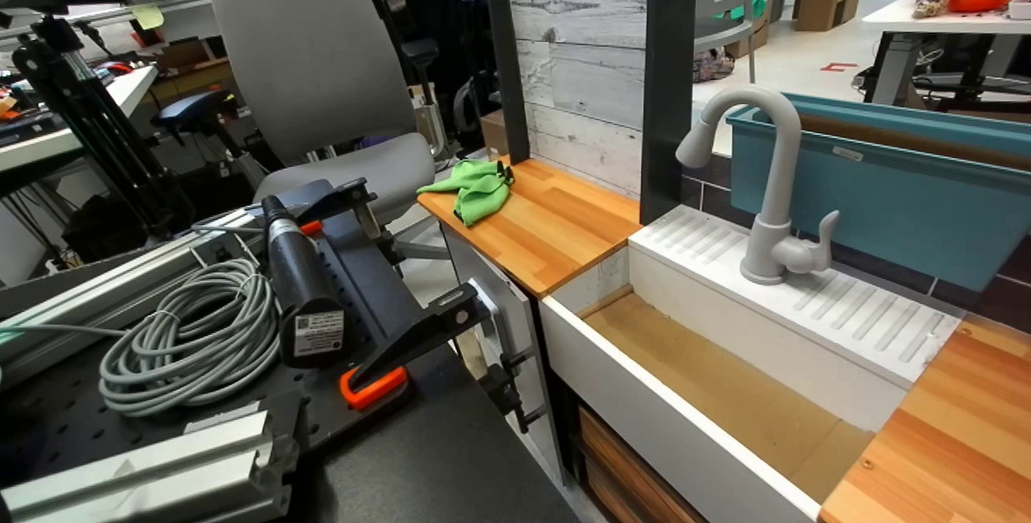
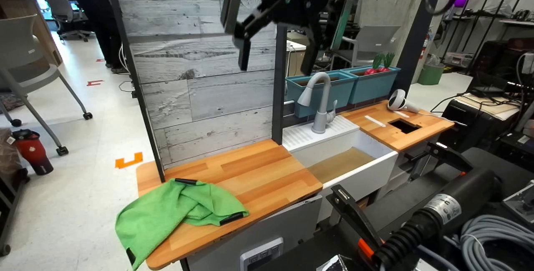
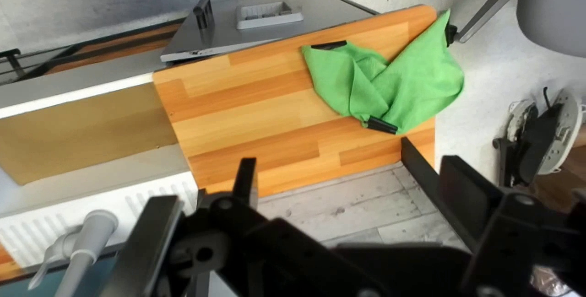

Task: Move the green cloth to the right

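The green cloth (image 2: 179,210) lies crumpled on the wooden counter (image 2: 250,170), with black strips at its corners. Part of it hangs over the counter's outer end. It also shows in an exterior view (image 1: 479,188) and in the wrist view (image 3: 389,82). My gripper (image 2: 276,56) hangs well above the counter and the cloth, in front of the plank wall. Its fingers are spread apart with nothing between them. In the wrist view the gripper (image 3: 350,169) is at the bottom, and the cloth lies beyond the fingertips.
A white sink (image 2: 358,170) with a grey faucet (image 2: 322,100) adjoins the counter. A grey plank wall (image 2: 200,74) with dark posts rises behind it. Teal planters (image 2: 323,87) hang behind the sink. Black clamps (image 1: 435,321) and coiled grey cable (image 1: 197,338) are on the black bench.
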`<state>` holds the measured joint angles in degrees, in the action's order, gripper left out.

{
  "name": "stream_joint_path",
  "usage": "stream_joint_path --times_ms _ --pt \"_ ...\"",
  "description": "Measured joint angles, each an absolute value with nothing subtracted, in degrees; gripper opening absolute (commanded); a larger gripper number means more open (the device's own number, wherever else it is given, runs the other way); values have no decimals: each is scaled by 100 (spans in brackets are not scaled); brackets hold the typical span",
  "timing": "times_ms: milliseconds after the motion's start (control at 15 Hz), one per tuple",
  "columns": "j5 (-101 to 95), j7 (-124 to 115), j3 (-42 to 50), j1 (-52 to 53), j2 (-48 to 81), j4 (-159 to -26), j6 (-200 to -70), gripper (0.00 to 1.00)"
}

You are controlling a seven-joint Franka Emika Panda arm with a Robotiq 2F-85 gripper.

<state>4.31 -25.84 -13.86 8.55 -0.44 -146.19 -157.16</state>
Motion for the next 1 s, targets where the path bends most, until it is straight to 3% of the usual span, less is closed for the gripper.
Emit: stream_joint_path --times_ms 333,1000 --pt "233 -2897 -1283 1070 1132 -14158 -15971 100" --pt "267 -3036 -1115 1242 1281 -14006 -15989 100"
